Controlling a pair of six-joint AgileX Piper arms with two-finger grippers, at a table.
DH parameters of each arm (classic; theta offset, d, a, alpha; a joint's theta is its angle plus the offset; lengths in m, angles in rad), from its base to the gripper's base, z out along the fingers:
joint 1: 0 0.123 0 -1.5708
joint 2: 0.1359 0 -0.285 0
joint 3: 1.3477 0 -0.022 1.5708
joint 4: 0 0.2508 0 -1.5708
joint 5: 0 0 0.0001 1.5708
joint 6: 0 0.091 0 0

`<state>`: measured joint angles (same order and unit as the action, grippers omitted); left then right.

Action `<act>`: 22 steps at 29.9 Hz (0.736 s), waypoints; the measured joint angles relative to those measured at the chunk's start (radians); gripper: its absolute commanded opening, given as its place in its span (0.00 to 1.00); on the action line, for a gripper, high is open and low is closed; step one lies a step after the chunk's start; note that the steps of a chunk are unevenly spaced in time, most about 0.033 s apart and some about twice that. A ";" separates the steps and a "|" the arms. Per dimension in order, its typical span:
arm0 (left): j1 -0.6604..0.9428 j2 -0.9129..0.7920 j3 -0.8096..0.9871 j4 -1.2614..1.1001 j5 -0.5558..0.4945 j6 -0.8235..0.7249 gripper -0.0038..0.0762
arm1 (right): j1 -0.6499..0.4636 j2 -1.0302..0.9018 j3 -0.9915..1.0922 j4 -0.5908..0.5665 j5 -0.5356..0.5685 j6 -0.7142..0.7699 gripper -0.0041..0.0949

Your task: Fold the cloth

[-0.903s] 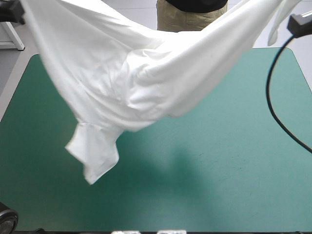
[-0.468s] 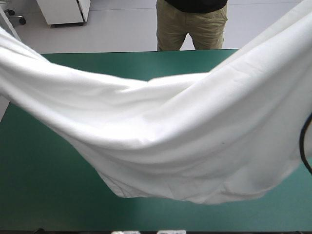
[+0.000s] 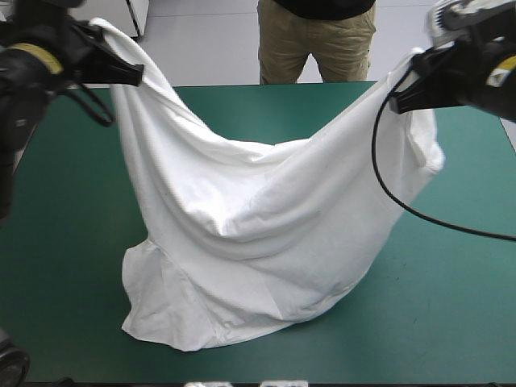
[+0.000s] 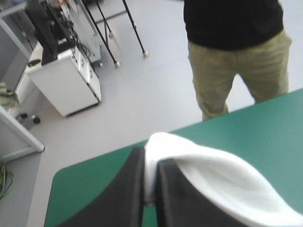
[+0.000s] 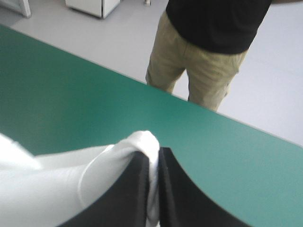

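Bright, even light — faint soft shadow beside T-shirt on teal-green cover.

No lettering, label, brand mark, number or sign can be read anywhere in the three views, neither on the white T-shirt nor on the teal-green counter.

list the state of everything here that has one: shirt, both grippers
T-shirt: held up by two ends, sagging between the grippers, lower part on the table
left gripper: shut on the T-shirt, raised
right gripper: shut on the T-shirt, raised
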<state>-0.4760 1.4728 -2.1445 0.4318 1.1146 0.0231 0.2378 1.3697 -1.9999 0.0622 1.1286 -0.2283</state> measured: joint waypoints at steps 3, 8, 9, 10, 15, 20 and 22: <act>0.011 0.075 0.129 0.062 -0.085 -0.083 0.04 | 0.000 0.063 0.155 -0.019 -0.102 0.000 0.03; 0.082 0.224 0.222 0.081 -0.234 -0.216 0.04 | -0.002 0.211 0.246 -0.062 -0.282 0.000 0.03; 0.098 0.247 0.223 0.078 -0.260 -0.227 0.04 | -0.003 0.244 0.246 -0.062 -0.310 0.000 0.03; 0.114 0.274 0.223 0.074 -0.285 -0.236 0.04 | -0.003 0.276 0.246 -0.062 -0.348 0.000 0.03; 0.172 0.374 0.223 0.070 -0.366 -0.250 0.04 | -0.004 0.425 0.246 -0.062 -0.518 0.000 0.04; 0.240 0.440 0.223 0.058 -0.398 -0.261 0.04 | -0.004 0.570 0.204 -0.062 -0.569 0.000 0.28; 0.274 0.459 0.223 0.033 -0.396 -0.263 0.04 | -0.004 0.615 0.176 -0.062 -0.573 0.000 0.47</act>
<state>-0.2024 1.9315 -1.9219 0.4652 0.7186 -0.2396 0.2338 1.9845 -1.8240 0.0000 0.5555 -0.2283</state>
